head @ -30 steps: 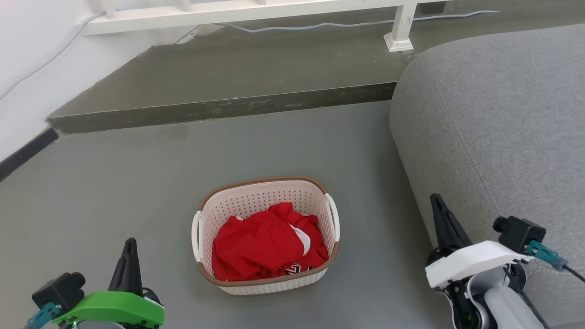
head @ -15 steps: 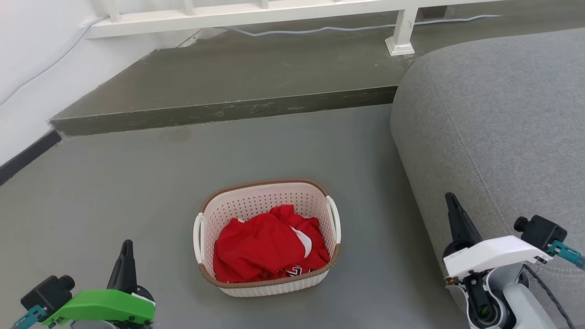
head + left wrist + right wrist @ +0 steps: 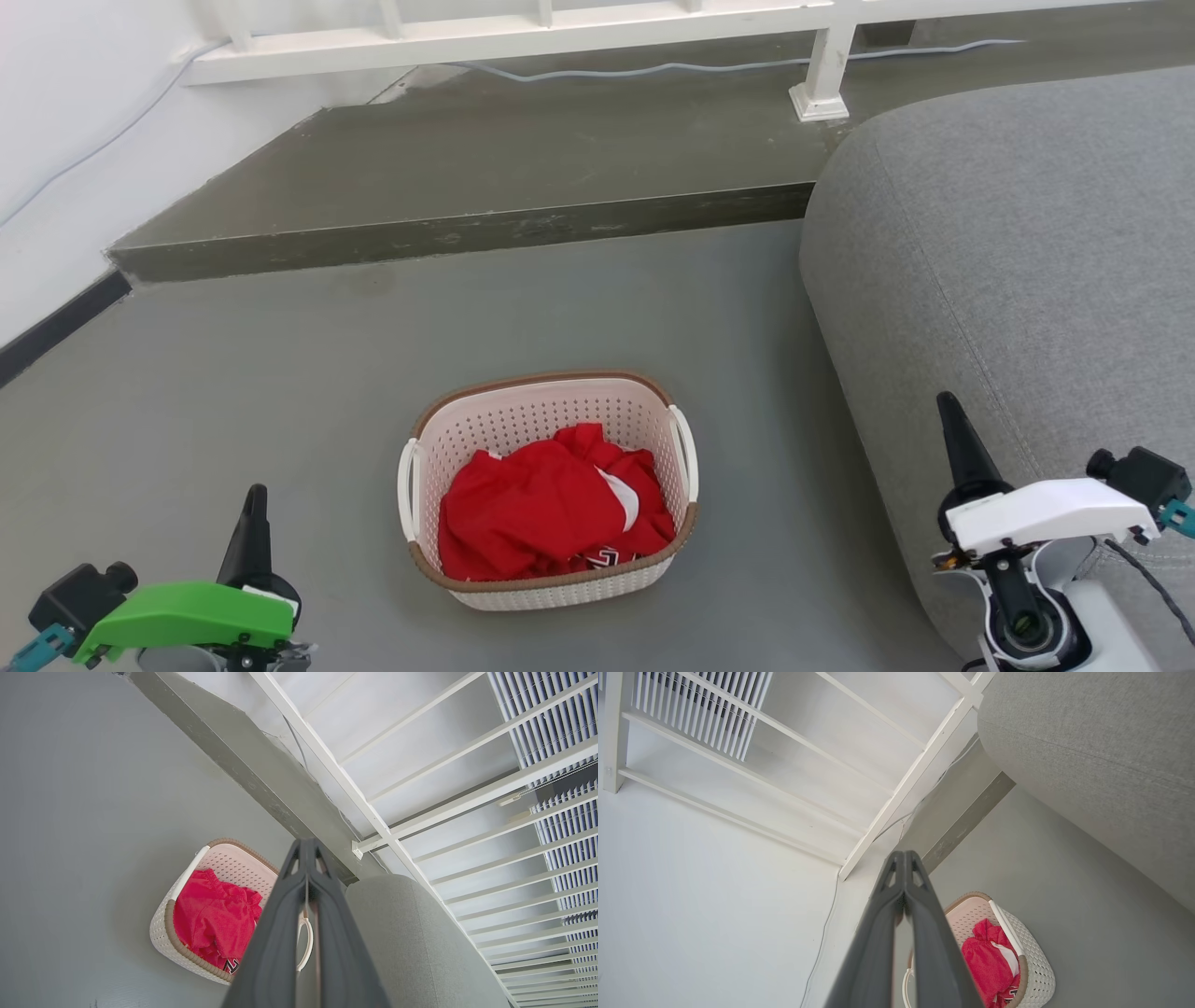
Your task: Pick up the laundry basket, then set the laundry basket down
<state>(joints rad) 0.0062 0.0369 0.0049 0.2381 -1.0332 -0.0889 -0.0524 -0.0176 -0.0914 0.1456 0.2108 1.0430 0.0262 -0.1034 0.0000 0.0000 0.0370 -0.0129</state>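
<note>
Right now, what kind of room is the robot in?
Probably a living room at home: a grey sofa, a laundry basket holding red clothes, and a white railing behind.

Hidden and cut-off areas
The crumpled red garment hides the floor of the cream-white perforated plastic laundry basket; its print is unreadable. The grey fabric sofa is cut off at right.

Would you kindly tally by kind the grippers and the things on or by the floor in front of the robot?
Laundry basket: 1
Red clothing heap: 1
Grey sofa: 1
Grippers: 2, the left gripper and the right gripper
Total: 5
</note>
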